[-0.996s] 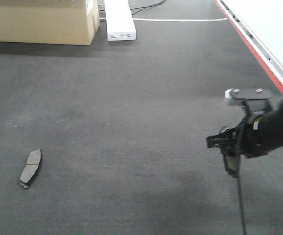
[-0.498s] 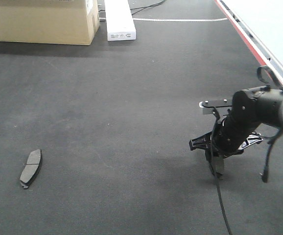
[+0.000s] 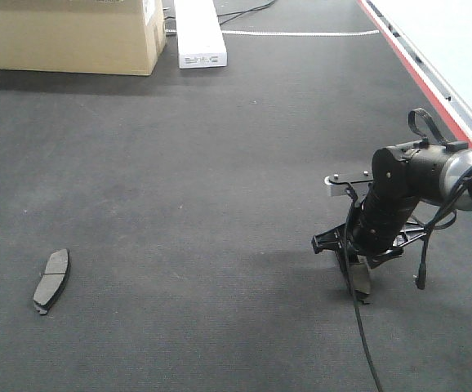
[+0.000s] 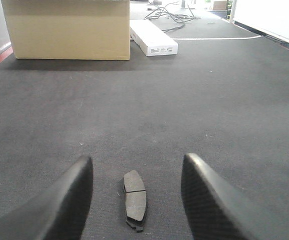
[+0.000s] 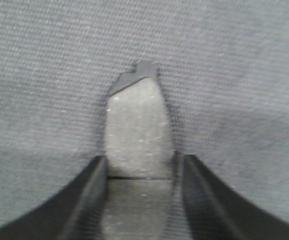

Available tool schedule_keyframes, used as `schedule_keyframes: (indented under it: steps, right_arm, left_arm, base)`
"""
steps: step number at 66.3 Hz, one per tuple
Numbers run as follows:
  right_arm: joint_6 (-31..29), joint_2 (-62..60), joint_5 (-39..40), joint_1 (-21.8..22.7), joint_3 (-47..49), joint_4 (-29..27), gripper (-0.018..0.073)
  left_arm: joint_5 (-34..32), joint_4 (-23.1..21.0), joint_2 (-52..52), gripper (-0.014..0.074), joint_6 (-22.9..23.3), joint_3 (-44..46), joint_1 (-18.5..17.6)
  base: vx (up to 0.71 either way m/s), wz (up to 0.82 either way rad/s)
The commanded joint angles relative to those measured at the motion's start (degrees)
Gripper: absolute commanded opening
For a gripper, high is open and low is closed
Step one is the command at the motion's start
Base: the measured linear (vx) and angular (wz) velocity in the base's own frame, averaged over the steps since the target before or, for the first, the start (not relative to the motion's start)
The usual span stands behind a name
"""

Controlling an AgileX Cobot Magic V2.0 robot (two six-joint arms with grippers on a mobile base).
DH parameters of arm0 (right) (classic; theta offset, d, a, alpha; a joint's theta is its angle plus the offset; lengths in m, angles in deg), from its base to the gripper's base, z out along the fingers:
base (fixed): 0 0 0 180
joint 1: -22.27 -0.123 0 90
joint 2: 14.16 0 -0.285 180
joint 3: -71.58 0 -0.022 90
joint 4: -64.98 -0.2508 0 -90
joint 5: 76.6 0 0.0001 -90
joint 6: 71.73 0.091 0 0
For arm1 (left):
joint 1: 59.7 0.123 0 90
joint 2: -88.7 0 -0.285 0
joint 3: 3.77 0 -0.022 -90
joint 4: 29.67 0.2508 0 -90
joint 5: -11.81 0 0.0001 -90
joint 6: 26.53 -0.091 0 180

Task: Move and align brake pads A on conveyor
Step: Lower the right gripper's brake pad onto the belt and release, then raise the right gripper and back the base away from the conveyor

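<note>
The right pincer is open around one brake pad, long axis toward 12 o'clock, flat on the worktop. The left pincer, spread open, faces a second pad dead ahead, lying 12-to-6.

We record the conveyor as a matte charcoal belt of rough, felt-like texture with a red stripe along its right edge. The first brake pad is dark grey, oblong and slightly curved, with a thin groove across its middle. It lies flat at the near left, its long axis running roughly up the belt. The second brake pad lies flat on the belt at the right, between the open fingers of the right gripper.
</note>
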Motion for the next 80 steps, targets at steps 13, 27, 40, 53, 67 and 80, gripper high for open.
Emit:
schedule_keyframes:
  steps: [13, 27, 40, 53, 67, 80]
  right_arm:
    - [0.11, -13.16, 2.03, 0.09, 1.64, 1.89, 0.0433]
    - [-0.03, -25.93, 3.63, 0.09, -3.50, 4.48, 0.0433]
    - [0.15, -38.97, 9.16, 0.09, -13.11, 4.63, 0.0433]
    - [0.15, -52.11, 16.16, 0.09, -23.71, 4.63, 0.0433]
    - [0.01, -65.90, 23.26, 0.09, -35.18, 4.63, 0.0433]
    - [0.01, -78.42, 26.82, 0.09, -44.37, 4.63, 0.0433]
  left_arm:
    - [-4.69, 0.07, -0.59, 0.0394, -0.13, 1.39, -0.38]
    - [-4.69, 0.07, -0.59, 0.0394, -0.13, 1.39, -0.38]
    - [-4.69, 0.07, -0.59, 0.0394, -0.13, 1.39, -0.38]
    - [-4.69, 0.07, -0.59, 0.0394, -0.13, 1.39, -0.38]
    - [-4.69, 0.07, -0.59, 0.0394, -0.13, 1.39, -0.38]
    - [-4.69, 0.07, -0.59, 0.0394, -0.13, 1.39, -0.38]
  base:
    - [0.00, 0.00]
    - [0.00, 0.00]
    - [0.00, 0.00]
    - [0.00, 0.00]
    - [0.00, 0.00]
    - [0.00, 0.00]
